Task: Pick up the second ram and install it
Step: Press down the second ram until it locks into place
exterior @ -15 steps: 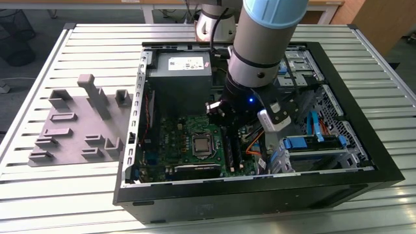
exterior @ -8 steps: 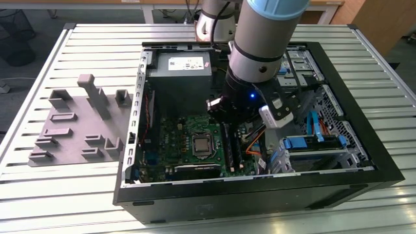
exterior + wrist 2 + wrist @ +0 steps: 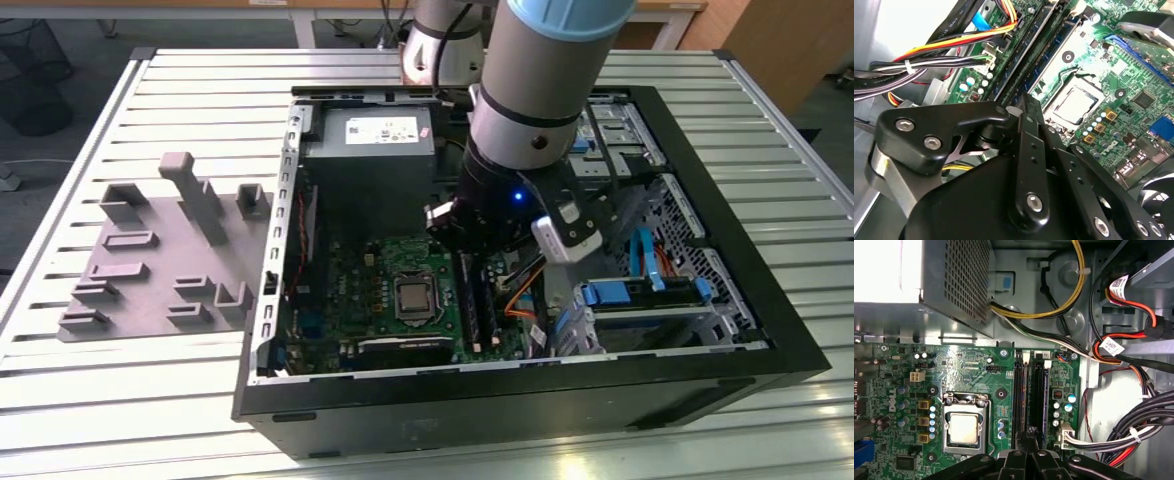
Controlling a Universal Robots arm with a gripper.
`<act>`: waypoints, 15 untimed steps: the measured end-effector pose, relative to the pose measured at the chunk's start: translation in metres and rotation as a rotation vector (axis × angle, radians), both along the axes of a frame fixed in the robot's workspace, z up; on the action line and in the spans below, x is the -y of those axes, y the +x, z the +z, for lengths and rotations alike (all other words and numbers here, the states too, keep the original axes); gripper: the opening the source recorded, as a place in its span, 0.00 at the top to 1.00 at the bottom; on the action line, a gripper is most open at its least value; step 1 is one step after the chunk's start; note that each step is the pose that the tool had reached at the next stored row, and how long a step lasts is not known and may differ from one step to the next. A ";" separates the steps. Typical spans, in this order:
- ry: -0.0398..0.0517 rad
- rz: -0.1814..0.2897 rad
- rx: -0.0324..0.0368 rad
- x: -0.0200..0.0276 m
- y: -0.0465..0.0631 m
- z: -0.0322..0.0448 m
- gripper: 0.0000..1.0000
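The exterior view looks down from high up and at a slant on the open computer case (image 3: 534, 400), which lies on a slatted table (image 3: 134, 420), with the grey fixture (image 3: 160, 260) at the exterior view's left; it stands well back. The first wrist view faces almost straight down on the motherboard (image 3: 969, 370), close in. The second wrist view is closer and tilted, looking along the board past the gripper's black links (image 3: 1024, 165). Both wrist views share the processor socket (image 3: 965, 428) (image 3: 1076, 105) and the memory slots (image 3: 1029, 395) (image 3: 1039, 50).
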State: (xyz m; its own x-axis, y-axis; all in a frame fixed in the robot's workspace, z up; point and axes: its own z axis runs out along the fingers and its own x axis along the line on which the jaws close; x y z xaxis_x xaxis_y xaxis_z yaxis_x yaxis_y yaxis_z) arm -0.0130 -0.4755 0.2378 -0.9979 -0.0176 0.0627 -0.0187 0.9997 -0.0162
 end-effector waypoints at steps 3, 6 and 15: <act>-0.0009 0.000 -0.0001 0.0000 0.000 -0.0024 0.89; -0.0008 0.000 0.0000 0.0000 0.000 -0.0065 0.89; -0.0005 0.000 0.0000 0.0000 0.000 -0.0143 0.89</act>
State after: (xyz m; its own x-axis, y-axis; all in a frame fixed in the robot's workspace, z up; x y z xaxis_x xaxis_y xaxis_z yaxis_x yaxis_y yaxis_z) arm -0.0130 -0.4755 0.2235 -0.9979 -0.0176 0.0627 -0.0187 0.9997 -0.0167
